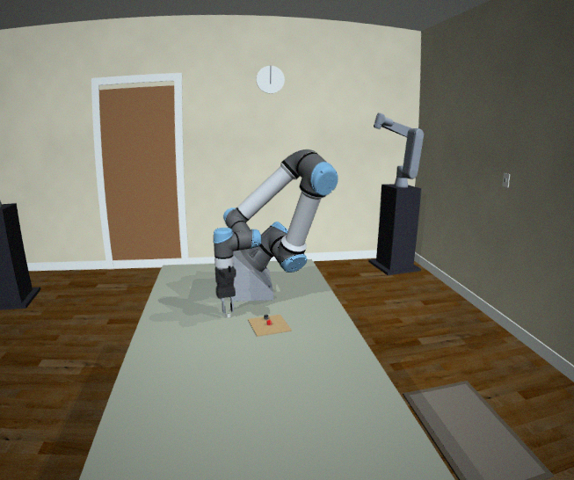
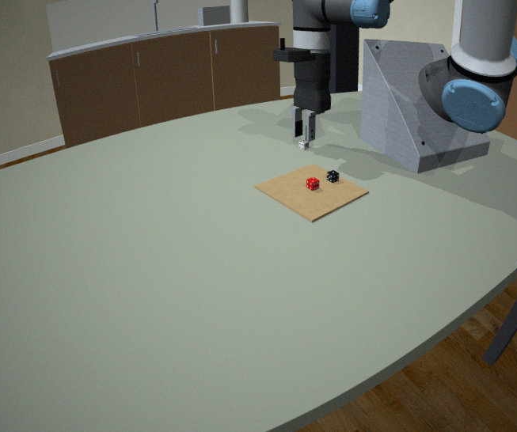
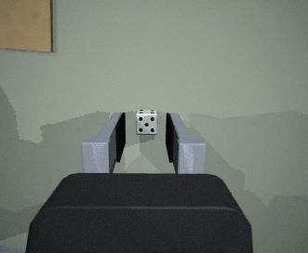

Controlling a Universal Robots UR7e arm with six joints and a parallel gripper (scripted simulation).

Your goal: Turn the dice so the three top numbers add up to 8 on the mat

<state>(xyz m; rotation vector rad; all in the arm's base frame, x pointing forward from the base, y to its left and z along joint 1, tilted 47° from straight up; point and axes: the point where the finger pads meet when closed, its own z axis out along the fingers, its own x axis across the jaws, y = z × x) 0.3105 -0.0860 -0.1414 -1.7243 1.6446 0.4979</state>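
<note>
The arm folds at its elbow, wrist pointing straight down; the gripper [image 3: 146, 135] hangs with its 2 fingers parted, holding nothing.

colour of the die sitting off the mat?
White with black pips, clearest in the wrist view, between the open end effector fingers.
</note>
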